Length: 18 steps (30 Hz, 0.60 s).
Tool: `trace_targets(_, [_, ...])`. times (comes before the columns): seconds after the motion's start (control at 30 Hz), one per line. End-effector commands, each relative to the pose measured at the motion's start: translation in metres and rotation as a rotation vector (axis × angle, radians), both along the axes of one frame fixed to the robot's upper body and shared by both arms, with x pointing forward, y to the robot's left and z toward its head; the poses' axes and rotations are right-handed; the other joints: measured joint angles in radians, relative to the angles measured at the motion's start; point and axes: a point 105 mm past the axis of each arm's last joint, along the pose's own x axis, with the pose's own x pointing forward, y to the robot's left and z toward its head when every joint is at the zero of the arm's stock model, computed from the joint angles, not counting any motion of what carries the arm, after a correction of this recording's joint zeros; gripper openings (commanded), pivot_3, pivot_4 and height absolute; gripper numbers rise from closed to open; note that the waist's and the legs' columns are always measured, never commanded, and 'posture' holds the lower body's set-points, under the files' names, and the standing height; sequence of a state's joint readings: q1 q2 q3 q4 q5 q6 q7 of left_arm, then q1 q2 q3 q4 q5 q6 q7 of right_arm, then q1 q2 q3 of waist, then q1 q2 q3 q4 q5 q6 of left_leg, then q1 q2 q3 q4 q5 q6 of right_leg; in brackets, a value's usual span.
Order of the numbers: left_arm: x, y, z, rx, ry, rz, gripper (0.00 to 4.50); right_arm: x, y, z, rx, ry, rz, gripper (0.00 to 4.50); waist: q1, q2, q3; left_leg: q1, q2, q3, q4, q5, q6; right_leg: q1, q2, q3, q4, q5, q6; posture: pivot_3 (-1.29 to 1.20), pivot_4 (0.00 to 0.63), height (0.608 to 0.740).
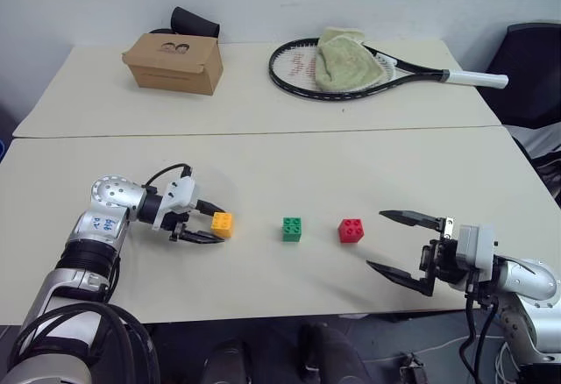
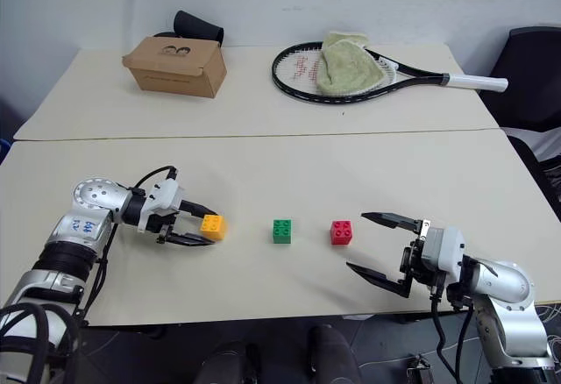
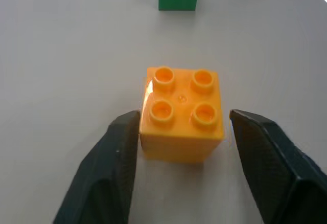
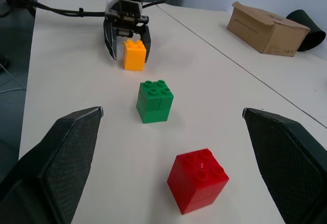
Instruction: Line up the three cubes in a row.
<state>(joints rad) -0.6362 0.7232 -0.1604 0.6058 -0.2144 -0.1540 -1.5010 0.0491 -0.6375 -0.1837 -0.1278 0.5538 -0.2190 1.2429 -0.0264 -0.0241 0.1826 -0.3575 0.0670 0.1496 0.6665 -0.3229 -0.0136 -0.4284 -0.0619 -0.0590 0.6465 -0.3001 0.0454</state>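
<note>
Three studded cubes stand roughly in one line across the near table: yellow-orange cube (image 1: 222, 224), green cube (image 1: 293, 229), red cube (image 1: 351, 231). My left gripper (image 3: 184, 115) is open around the yellow-orange cube. In the left wrist view one finger (image 3: 120, 152) lies against or very close to the cube's side, and the other finger (image 3: 260, 152) stands clear of it. The cube rests on the table. My right gripper (image 1: 375, 240) is wide open and empty, hovering just right of the red cube (image 4: 198, 179) and pointing along the row.
On the far table are a brown cardboard box (image 1: 173, 62), a black object (image 1: 195, 23) behind it, and a tennis racket (image 1: 302, 73) with a green towel (image 1: 346, 58) on it. A seam (image 1: 263, 132) divides the two tables. A black chair (image 1: 535, 68) stands at the right.
</note>
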Motion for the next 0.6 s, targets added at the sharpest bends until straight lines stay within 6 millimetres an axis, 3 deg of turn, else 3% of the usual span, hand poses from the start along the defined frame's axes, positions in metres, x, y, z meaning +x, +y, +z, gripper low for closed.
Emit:
trace_targets(0.03, [-0.008, 0.012, 0.018, -0.018, -0.065, -0.006, 4.28, 0.002, -0.010, 0.007, -0.012, -0.056, -0.004, 4.50, -0.003, 0.000, 0.000, 0.000, 0.001, 0.000, 0.000, 0.000, 0.000, 0.000, 0.000, 0.001, 0.000, 0.000, 0.000, 0.00, 0.150, 0.740])
trace_targets(0.07, [-0.012, 0.019, 0.022, -0.024, -0.082, 0.015, 4.48, 0.003, -0.014, 0.010, -0.023, -0.058, -0.001, 4.50, -0.003, 0.000, 0.000, 0.000, 0.002, 0.000, 0.000, 0.000, 0.000, 0.000, -0.001, 0.003, 0.000, 0.000, 0.000, 0.00, 0.150, 0.740])
trace_targets(0.17, [-0.024, 0.040, 0.033, -0.026, -0.139, 0.095, 4.48, 0.004, -0.029, 0.015, -0.092, -0.032, 0.014, 4.50, -0.007, 0.000, 0.000, 0.000, 0.005, 0.001, 0.000, 0.000, 0.000, -0.001, -0.001, 0.006, 0.000, 0.000, 0.000, 0.00, 0.150, 0.740])
trace_targets(0.23, [-0.038, 0.057, 0.039, -0.015, -0.154, 0.143, 4.48, 0.001, -0.046, 0.007, -0.264, -0.004, 0.061, 4.50, -0.008, 0.001, 0.001, 0.001, 0.006, 0.002, -0.001, 0.000, 0.000, -0.001, -0.001, 0.007, 0.000, 0.000, -0.001, 0.00, 0.150, 0.740])
trace_targets(0.3, [-0.046, 0.071, 0.045, 0.003, -0.190, 0.209, 4.48, 0.010, -0.062, 0.014, -0.274, 0.007, 0.017, 4.50, -0.004, 0.000, 0.001, 0.002, 0.006, 0.002, -0.001, -0.001, 0.001, 0.000, -0.001, 0.006, -0.001, 0.000, -0.001, 0.00, 0.150, 0.740])
trace_targets(0.43, [-0.061, 0.093, 0.056, 0.044, -0.213, 0.312, 4.48, 0.015, -0.071, 0.028, -0.322, 0.013, 0.054, 4.50, -0.001, 0.001, 0.001, 0.002, 0.006, 0.002, -0.001, -0.004, 0.005, 0.000, -0.002, 0.006, 0.000, 0.000, -0.001, 0.00, 0.150, 0.740])
trace_targets(0.6, [-0.071, 0.099, 0.063, 0.009, -0.214, 0.391, 4.48, 0.022, -0.076, 0.034, -0.336, 0.015, 0.060, 4.50, -0.001, 0.001, 0.001, 0.002, 0.006, 0.002, -0.002, -0.004, 0.004, 0.000, -0.002, 0.006, 0.000, -0.001, -0.002, 0.00, 0.150, 0.740])
